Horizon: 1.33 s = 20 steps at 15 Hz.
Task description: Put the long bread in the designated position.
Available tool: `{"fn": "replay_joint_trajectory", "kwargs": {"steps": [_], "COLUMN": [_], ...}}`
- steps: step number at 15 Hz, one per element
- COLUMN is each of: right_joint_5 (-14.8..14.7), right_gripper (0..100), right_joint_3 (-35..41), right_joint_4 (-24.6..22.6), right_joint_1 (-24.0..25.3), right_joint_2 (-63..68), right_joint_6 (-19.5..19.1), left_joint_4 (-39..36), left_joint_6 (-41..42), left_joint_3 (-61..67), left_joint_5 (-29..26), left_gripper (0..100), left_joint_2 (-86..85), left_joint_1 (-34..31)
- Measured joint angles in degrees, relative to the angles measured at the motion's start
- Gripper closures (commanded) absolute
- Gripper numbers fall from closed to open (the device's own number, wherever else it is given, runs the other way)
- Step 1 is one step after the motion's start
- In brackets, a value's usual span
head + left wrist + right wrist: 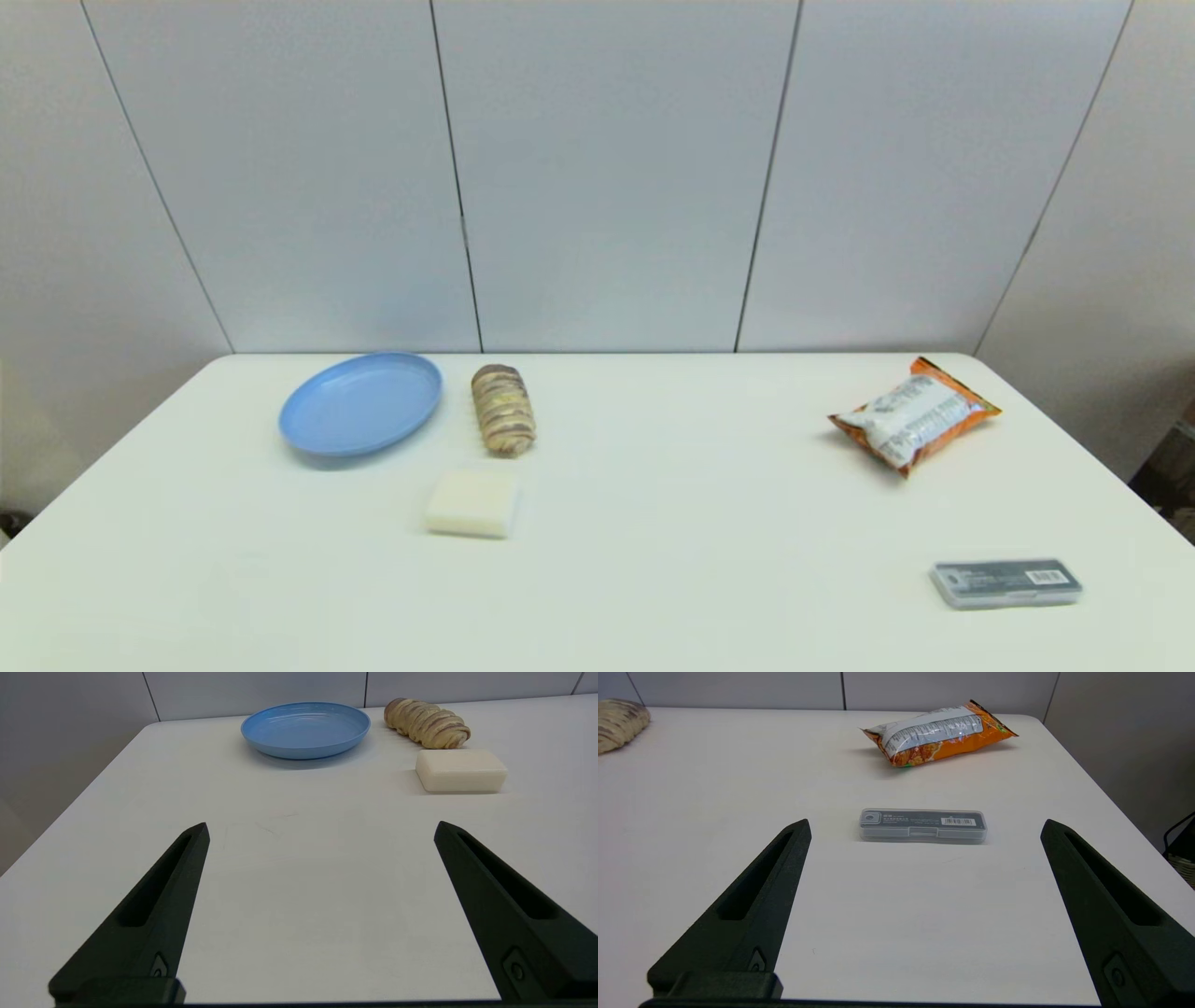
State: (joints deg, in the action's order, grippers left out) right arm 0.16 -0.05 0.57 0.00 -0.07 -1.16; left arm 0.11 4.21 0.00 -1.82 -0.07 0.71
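The long bread point(503, 410) is a ribbed loaf with cream and dark-brown stripes, lying on the white table just right of a blue plate; it also shows in the left wrist view as the long bread point(427, 723) and at the edge of the right wrist view as the long bread point(619, 723). My left gripper point(321, 828) is open over bare tabletop near the table's front left, well short of the loaf. My right gripper point(924, 826) is open at the front right, holding nothing. Neither arm shows in the head view. The designated position has no visible marking.
A blue plate point(360, 403) lies left of the loaf. A pale cream block point(472, 503) sits in front of the loaf. An orange snack bag point(913, 413) is at the back right. A grey plastic case point(1005, 583) lies at the front right, just ahead of my right gripper.
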Motion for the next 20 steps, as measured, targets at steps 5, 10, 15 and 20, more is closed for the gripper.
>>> {"fn": "replay_joint_trajectory", "kwargs": {"steps": [5,10,15,20], "right_joint_5": [0.0,0.0,0.0,0.0], "right_gripper": [0,0,0,0], "right_joint_3": [0.0,0.0,0.0,0.0], "right_joint_4": [0.0,0.0,0.0,0.0], "right_joint_1": [0.0,0.0,0.0,0.0], "right_joint_2": [0.0,0.0,0.0,0.0], "right_joint_6": [0.0,0.0,0.0,0.0], "left_joint_4": [0.0,0.0,0.0,0.0], "left_joint_6": [0.0,0.0,-0.1,0.0], "left_joint_3": [0.0,0.0,0.0,0.0], "left_joint_5": [0.0,0.0,0.0,0.0], "left_gripper": [0,0,0,0], "left_joint_2": [0.0,0.0,0.0,0.0], "left_joint_1": [0.0,0.0,0.0,0.0]}}
